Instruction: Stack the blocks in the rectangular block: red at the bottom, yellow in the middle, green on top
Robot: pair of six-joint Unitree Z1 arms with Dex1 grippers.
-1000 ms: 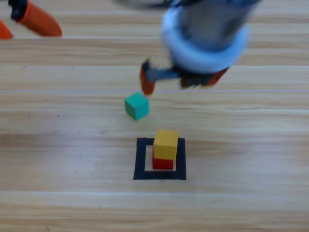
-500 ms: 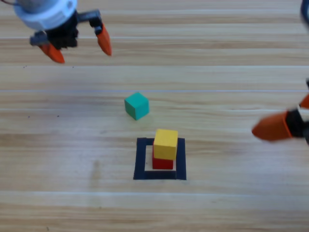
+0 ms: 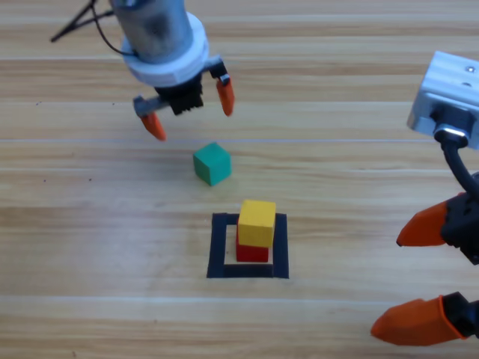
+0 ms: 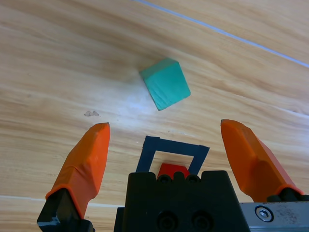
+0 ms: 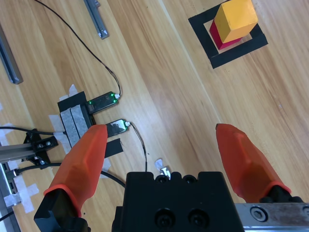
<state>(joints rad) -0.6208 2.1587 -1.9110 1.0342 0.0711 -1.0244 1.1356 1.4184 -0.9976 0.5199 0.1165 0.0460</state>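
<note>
The yellow cube (image 3: 257, 222) sits on the red cube (image 3: 252, 252) inside the black tape square (image 3: 218, 247). The stack also shows in the right wrist view, yellow cube (image 5: 234, 19) above red cube (image 5: 220, 37), with the tape square (image 5: 204, 42) around them. The green cube (image 3: 212, 163) lies alone on the wood just up-left of the square. My left gripper (image 3: 190, 111) hovers open just above-left of it; in its wrist view the green cube (image 4: 165, 84) lies ahead between the spread jaws, apart from them. My right gripper (image 3: 420, 275) waits open at the right edge.
In the right wrist view, cables (image 5: 101, 56), taped electronics boards (image 5: 90, 112) and metal rails (image 5: 95, 17) lie on the wood beyond the table area. The left wrist view shows the tape square (image 4: 149, 148) and the red cube (image 4: 172, 170) just past the gripper body.
The left arm has swung in from the top-left corner toward the green cube. The right arm has drawn back to the right edge. The cubes have not moved.
</note>
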